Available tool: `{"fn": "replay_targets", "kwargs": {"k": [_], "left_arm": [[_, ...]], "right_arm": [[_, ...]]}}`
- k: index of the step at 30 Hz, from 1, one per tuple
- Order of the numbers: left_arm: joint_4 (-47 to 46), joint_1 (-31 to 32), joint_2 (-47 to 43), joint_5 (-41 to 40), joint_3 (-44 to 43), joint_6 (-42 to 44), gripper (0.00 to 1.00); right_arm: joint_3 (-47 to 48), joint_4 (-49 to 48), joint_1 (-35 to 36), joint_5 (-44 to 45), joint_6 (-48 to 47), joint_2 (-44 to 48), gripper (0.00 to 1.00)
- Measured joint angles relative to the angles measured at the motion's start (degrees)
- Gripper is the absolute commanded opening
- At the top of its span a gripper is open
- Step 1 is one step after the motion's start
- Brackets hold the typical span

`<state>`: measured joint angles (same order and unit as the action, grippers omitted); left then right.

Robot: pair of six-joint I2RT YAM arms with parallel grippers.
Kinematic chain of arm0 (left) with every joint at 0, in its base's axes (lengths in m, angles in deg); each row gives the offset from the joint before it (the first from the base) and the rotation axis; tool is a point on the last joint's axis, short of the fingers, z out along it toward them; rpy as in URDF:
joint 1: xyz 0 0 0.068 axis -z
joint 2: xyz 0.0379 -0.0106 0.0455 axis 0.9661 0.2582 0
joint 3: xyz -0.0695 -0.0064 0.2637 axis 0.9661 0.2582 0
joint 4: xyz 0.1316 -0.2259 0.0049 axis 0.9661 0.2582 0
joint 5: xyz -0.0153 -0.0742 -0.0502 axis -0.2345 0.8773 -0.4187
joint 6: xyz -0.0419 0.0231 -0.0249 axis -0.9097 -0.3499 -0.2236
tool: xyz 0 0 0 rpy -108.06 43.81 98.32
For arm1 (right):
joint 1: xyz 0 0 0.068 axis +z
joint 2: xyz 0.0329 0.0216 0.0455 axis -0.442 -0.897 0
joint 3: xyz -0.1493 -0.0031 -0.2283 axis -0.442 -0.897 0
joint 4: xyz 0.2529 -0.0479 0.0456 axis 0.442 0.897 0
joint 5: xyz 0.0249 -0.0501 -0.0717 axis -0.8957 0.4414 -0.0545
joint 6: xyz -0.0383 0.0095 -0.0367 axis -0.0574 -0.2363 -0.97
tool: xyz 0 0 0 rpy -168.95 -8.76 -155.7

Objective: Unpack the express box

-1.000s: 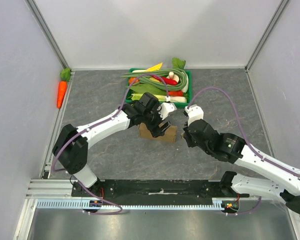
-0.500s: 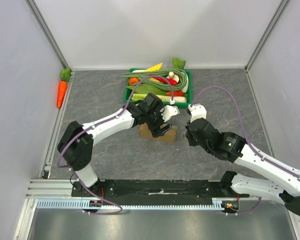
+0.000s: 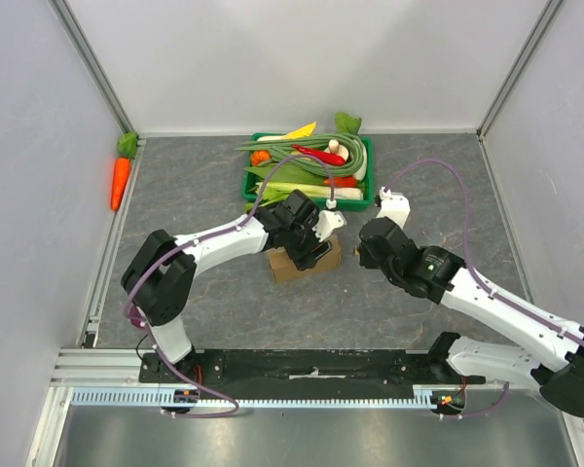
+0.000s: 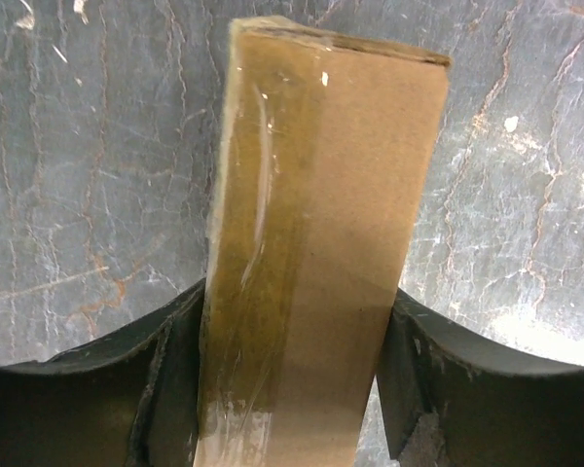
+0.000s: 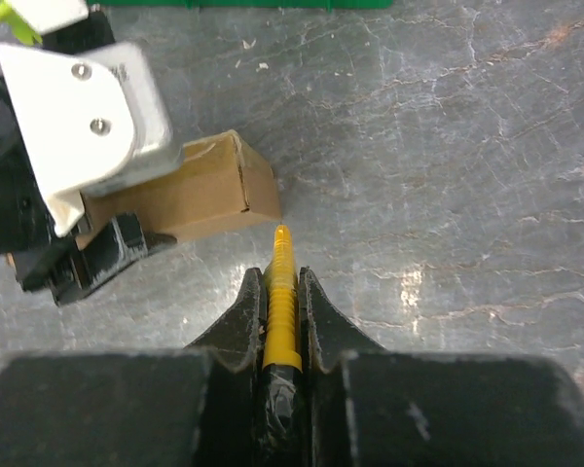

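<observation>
Express box (image 3: 287,266): small brown cardboard carton, clear tape along its top, lying on the grey marbled table (image 3: 195,185) just in front of the green plastic tray of vegetables (image 3: 250,192).
Left gripper (image 3: 313,255): closing across the carton, one finger at each long side.
Right gripper (image 5: 279,287): closed tight on a yellow ridged cutter (image 5: 280,316), its tip just short of the carton's end.
Just changed: the carton has swung and slid a little toward the left arm, and the right gripper has closed in on it.
Meaning: probably being braced for slitting the tape. The carton is still sealed, so unpacking has barely begun.
</observation>
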<state>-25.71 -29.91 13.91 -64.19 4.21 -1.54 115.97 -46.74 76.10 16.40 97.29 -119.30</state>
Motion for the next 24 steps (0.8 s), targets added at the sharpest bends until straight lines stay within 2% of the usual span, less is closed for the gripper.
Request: {"fn": "replay_targets", "kwargs": {"k": [10,15,24], "left_arm": [[-3.0,0.3,-6.5,1.4,7.8,-2.6,0.51],[-6.8,0.4,-8.5,3.7,11.0,-2.4,0.51],[-11.9,3.4,-11.8,3.3,17.1,1.4,0.51]], "right_arm": [[-4.1,-11.6,-0.5,0.3,1.5,1.7,0.00],[-6.6,-14.9,-0.8,-0.4,1.3,2.7,0.00],[-10.1,-18.1,-3.3,-5.1,0.9,4.0,0.00]]}}
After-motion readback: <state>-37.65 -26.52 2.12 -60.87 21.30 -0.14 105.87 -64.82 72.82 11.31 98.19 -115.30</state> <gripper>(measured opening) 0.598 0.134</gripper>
